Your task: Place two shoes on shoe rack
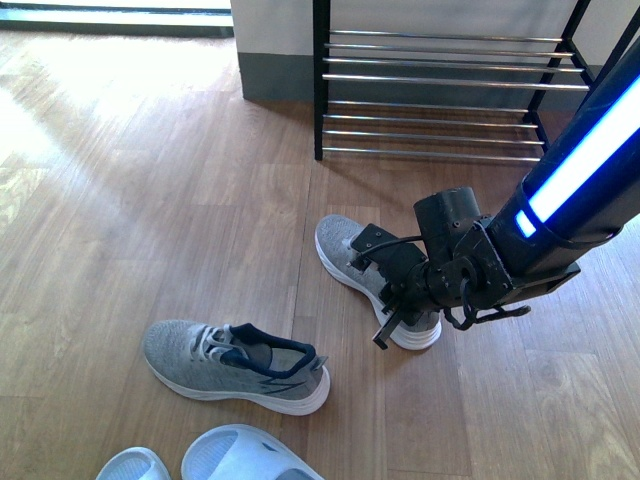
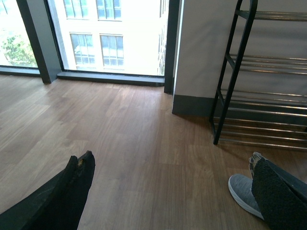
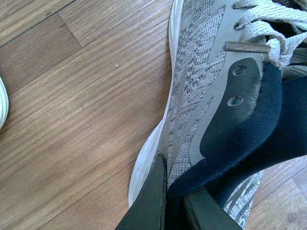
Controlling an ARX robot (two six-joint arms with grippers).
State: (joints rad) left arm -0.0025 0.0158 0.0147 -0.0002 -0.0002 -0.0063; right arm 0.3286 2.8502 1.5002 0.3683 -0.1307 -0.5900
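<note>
**Right claw clamped on a sneaker's collar, short of the shoe rack**

The wooden floor (image 1: 150,200) filled most of the front view. The shoe rack (image 1: 450,90) stood on it against a pale wall, its black frame carrying tiers of chrome bars. The right arm (image 1: 580,160), dark with a glowing blue-white strip, reached down in front of the rack's right end.

2 grey knit sneakers lay out from the rack. The first sneaker (image 1: 345,250) sat near the rack's lowest bars but apart from them, with its toe turned toward the rack. Whether its heel rested on the floor or hung just clear could not be told. The second sneaker (image 1: 230,365) stood on its sole farther from the rack, out beyond the line of its left post. 2 light blue slides (image 1: 250,455) lay farthest from the rack, cut off by the edge of the front view.

The right claw (image 1: 395,300) was closed on the heel end of the first sneaker. The right wrist view showed its 2 fingers (image 3: 148,201) pinching the edge of the navy collar (image 3: 249,139) between them. The left claw (image 2: 172,191) hung open above the floor, facing the rack's left side. Its 2 dark fingers (image 2: 72,187) were spread wide, with bare boards and part of a grey sneaker in view between them.
</note>
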